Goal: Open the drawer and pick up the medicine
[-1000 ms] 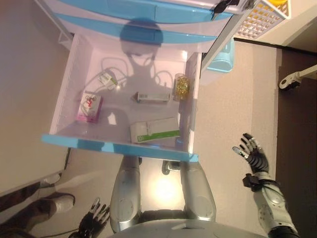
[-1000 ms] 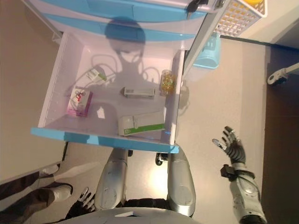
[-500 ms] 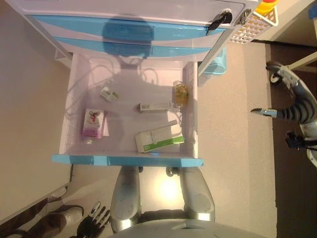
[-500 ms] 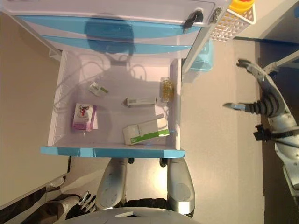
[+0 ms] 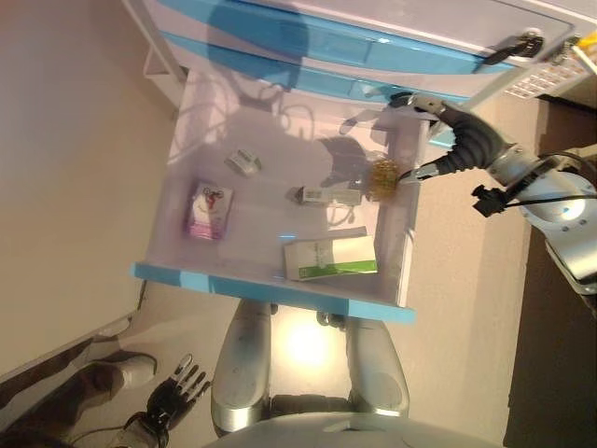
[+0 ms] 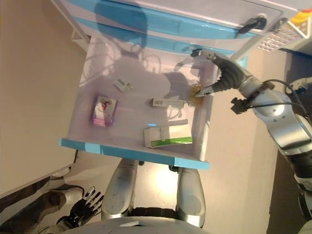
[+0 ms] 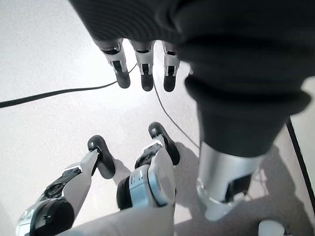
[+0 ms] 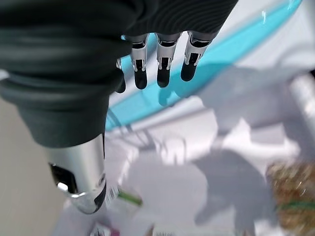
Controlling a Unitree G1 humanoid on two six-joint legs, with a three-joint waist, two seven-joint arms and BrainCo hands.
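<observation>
Over the open drawer [image 5: 280, 285], the right hand [image 5: 454, 140] is hovering with fingers spread, gripping nothing, just above the jar of yellow capsules [image 5: 381, 175] lying by the drawer's right wall. The left hand [image 5: 168, 406] is hanging low, fingers relaxed.

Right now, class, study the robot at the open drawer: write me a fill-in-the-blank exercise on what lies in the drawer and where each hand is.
1. The robot's right hand is over the ____ side of the open drawer, above the bottle of yellow capsules.
2. The green-and-white box lies nearest the drawer's ____ front edge.
3. The pink box lies on the drawer's ____ side.
4. The left hand hangs low, holding ____.

Missing words: right; blue; left; nothing
</observation>
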